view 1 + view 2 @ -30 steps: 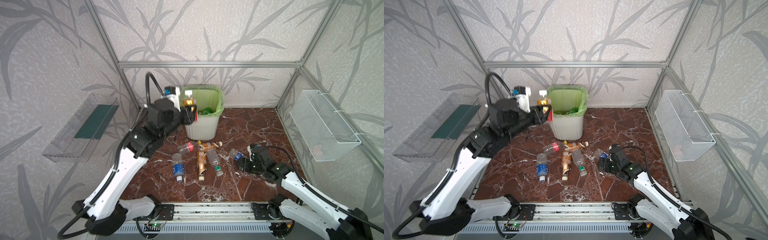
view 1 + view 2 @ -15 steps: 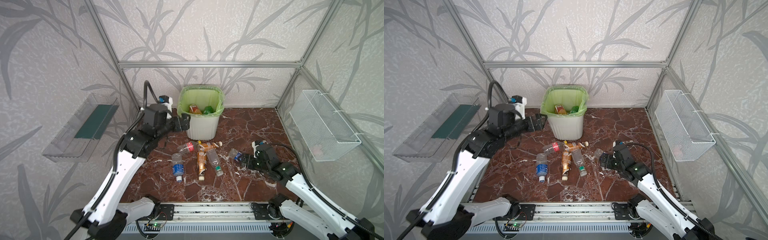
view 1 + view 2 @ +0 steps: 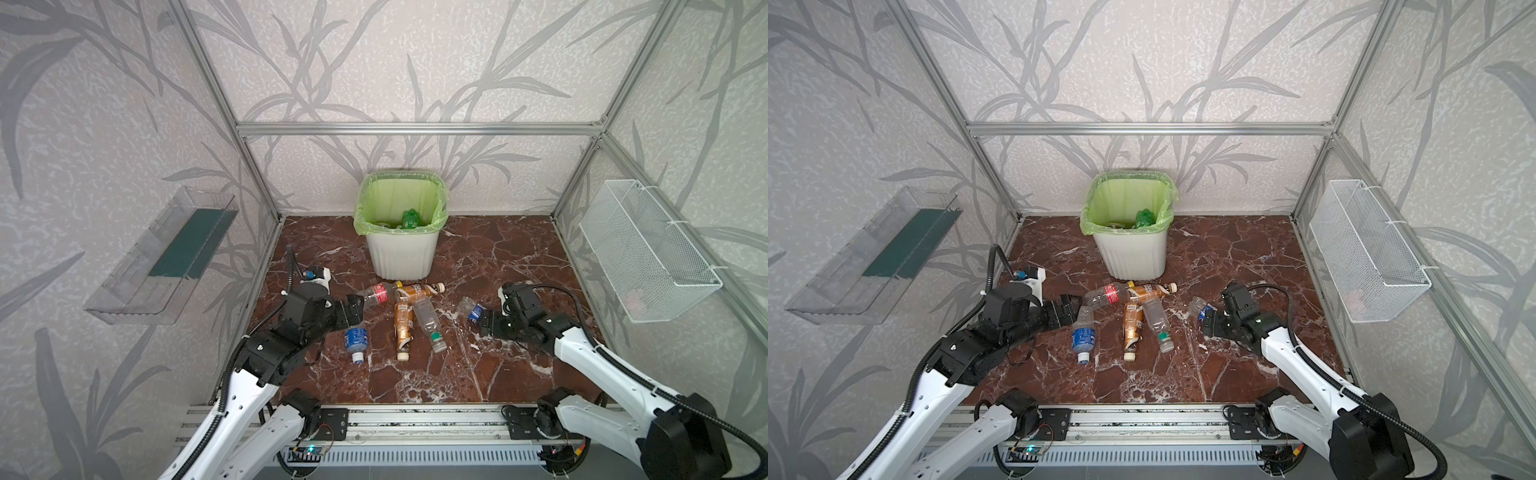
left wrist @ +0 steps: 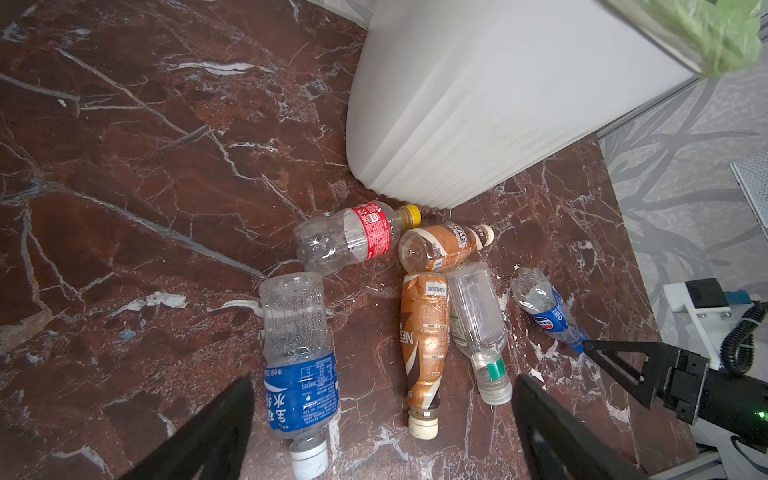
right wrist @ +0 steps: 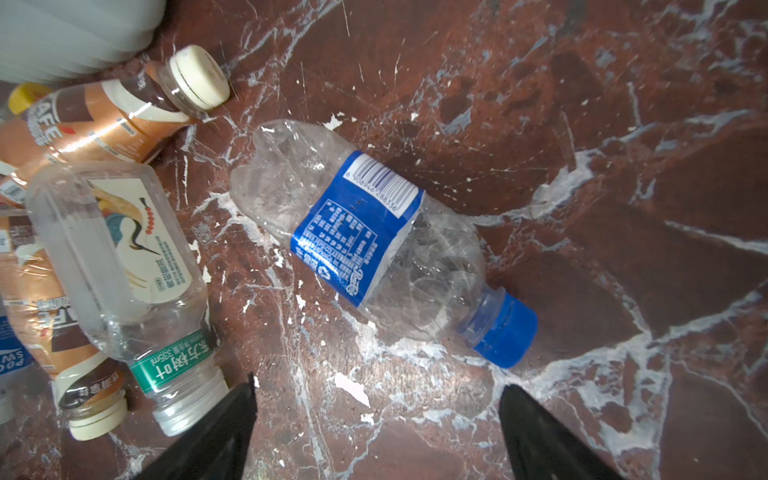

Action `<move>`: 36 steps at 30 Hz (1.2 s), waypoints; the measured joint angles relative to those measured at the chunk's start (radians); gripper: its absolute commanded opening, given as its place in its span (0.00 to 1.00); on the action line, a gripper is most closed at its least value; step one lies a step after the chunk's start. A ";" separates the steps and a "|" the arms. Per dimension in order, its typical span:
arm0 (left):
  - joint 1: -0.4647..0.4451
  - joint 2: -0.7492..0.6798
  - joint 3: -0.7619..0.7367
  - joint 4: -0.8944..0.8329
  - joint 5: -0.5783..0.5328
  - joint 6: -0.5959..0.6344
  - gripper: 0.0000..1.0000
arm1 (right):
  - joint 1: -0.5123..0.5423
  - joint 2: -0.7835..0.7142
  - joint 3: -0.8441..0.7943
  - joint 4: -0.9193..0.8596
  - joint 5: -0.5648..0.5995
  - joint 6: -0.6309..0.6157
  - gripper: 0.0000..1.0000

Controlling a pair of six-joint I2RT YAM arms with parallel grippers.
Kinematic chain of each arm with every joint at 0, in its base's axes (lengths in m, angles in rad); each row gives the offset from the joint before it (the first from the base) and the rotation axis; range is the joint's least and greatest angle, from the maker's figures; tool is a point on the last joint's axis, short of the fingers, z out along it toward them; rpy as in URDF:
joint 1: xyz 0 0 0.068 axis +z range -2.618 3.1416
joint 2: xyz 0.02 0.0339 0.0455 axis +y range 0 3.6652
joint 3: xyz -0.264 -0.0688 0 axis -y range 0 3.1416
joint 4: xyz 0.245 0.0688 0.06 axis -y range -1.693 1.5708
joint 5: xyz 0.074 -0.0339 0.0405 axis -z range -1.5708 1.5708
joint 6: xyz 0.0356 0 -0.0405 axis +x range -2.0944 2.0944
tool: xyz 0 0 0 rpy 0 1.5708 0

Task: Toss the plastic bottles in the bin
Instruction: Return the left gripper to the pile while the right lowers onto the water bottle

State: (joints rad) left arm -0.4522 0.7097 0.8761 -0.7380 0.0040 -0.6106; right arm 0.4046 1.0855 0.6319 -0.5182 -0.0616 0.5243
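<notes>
Right wrist view puts my right gripper point(image 5: 377, 384) low over the marble floor point(image 5: 623, 124), jaws spread wide with nothing between them. The crushed blue-capped bottle point(image 5: 365, 232) lies on its side just ahead of the fingertips point(image 5: 224, 428), apart from them. In both top views that bottle sits right of centre, a little clear of the cluster in the middle of the frame. The bin point(image 3: 402, 257) stands at upper centre against the back wall point(image 3: 415, 145), a green bottle point(image 3: 410, 218) showing inside its liner point(image 3: 365, 208). My left gripper point(image 4: 382, 379) is likewise open and empty, held just beside the blue-labelled water bottle point(image 4: 297, 353), which lies near the red-labelled bottle point(image 4: 353, 237), the amber bottles point(image 4: 424, 340) and a clear green-banded bottle point(image 4: 478, 328).

The step in hand, as I judge it, is the pick-up on the right. To do it well I should turn the wrist a little first, since the bottle lies slantwise to my jaws, then advance until they straddle the label band across its width. The crumpled body will likely give, so I should close gently, lift clear of the green-banded neighbour, and carry past the bin's rim before letting go.
</notes>
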 measured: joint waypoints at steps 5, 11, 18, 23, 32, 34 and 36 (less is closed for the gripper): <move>0.000 0.000 -0.002 0.024 0.006 -0.018 0.96 | -0.001 0.067 0.052 0.012 0.005 -0.066 0.95; 0.000 0.002 -0.020 0.043 0.009 -0.037 0.96 | -0.003 0.161 0.154 0.025 0.035 -0.144 0.95; 0.001 -0.002 -0.026 0.043 0.009 -0.051 0.96 | -0.004 0.328 0.278 0.037 0.030 -0.195 0.95; 0.002 -0.021 -0.029 0.043 0.009 -0.059 0.95 | -0.004 0.434 0.356 0.021 -0.011 -0.216 0.95; 0.002 -0.040 -0.041 0.042 0.008 -0.064 0.95 | -0.004 0.565 0.416 -0.023 -0.044 -0.243 0.95; 0.002 -0.041 -0.042 0.042 0.008 -0.064 0.95 | -0.004 0.573 0.416 -0.041 -0.044 -0.246 0.94; 0.002 -0.041 -0.043 0.042 0.008 -0.064 0.95 | -0.004 0.573 0.415 -0.052 -0.044 -0.247 0.92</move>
State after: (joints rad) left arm -0.4507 0.6689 0.8326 -0.6956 0.0124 -0.6750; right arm 0.4007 1.6581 1.0466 -0.5701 -0.1059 0.2775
